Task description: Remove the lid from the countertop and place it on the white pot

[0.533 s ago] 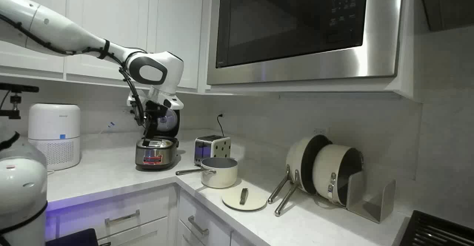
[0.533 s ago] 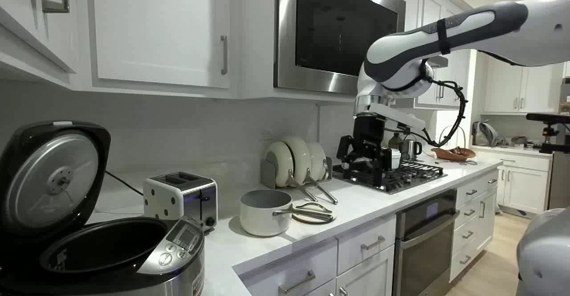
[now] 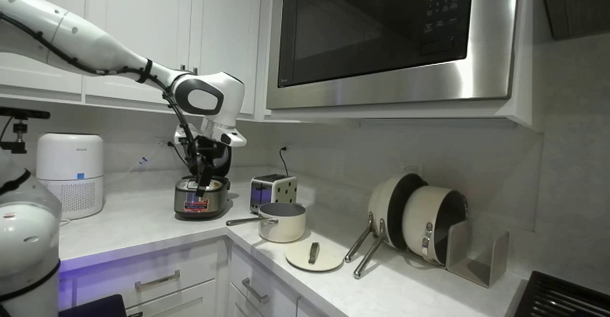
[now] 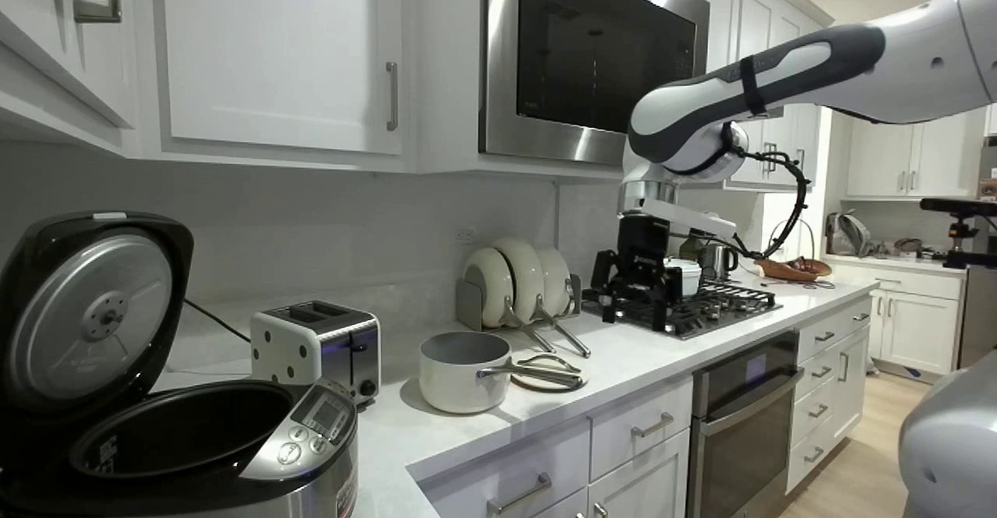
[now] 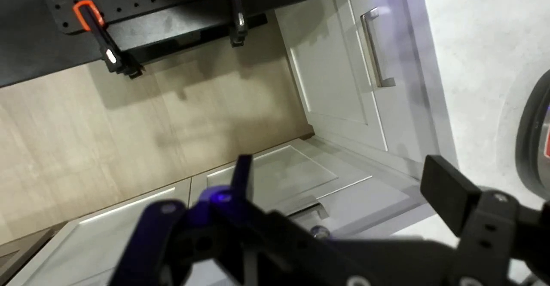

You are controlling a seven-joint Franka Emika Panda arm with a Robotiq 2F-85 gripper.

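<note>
Lid (image 3: 314, 256): round and cream-coloured, lying flat on the white countertop (image 3: 400, 295) with its dark handle on top, just beside the white pot (image 3: 281, 226).
White pot: upright, its grey interior showing. In an exterior view, its long metal handle crosses in front of part of the lid.
Gripper (image 5: 341, 178): black, its two fingers spread wide with a gap between them; it points down in mid-air, well apart from the lid and the white pot.
Robot arm (image 4: 779, 74): white and dark grey, coming in from the upper right in an exterior view and bending down at the wrist.
Wrist view: pale wooden floor (image 5: 129, 139), white cabinet fronts (image 5: 322, 71) and a strip of countertop at the right; toward the upper left, two black-and-orange clamps (image 5: 101, 34) on a black surface (image 5: 25, 49).
Rice cooker (image 3: 209, 207): on the countertop, cover raised.
Toaster (image 4: 292, 347): white with black spots, near the white pot.
Rack (image 3: 499, 260): holds cream pans (image 3: 414, 221) on edge, their metal handles slanting down.
Microwave (image 3: 333, 90): steel with a black door, mounted above the countertop.
</note>
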